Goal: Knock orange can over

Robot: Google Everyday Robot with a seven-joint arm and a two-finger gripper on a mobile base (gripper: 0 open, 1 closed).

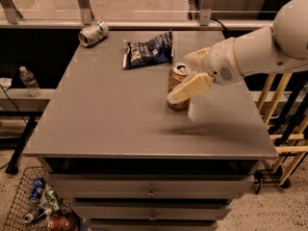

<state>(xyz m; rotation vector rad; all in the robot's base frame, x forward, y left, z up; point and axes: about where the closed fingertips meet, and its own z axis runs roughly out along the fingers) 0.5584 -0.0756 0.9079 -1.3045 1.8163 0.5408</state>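
The orange can [180, 71] stands upright on the grey table [106, 119], right of centre, with its silver top showing. My gripper [179, 79] reaches in from the right on a white arm. Its cream fingers are apart: the near finger [190, 86] crosses in front of the can's body, and the far finger [197, 58] is behind the can to its right. The can sits between them, and I cannot tell whether either one touches it.
A dark blue chip bag [147, 52] lies behind the can. A green-and-white can [93, 33] lies on its side at the far left corner. A wooden rack [284, 124] stands right of the table. A wire basket of cans [38, 206] sits on the floor at lower left.
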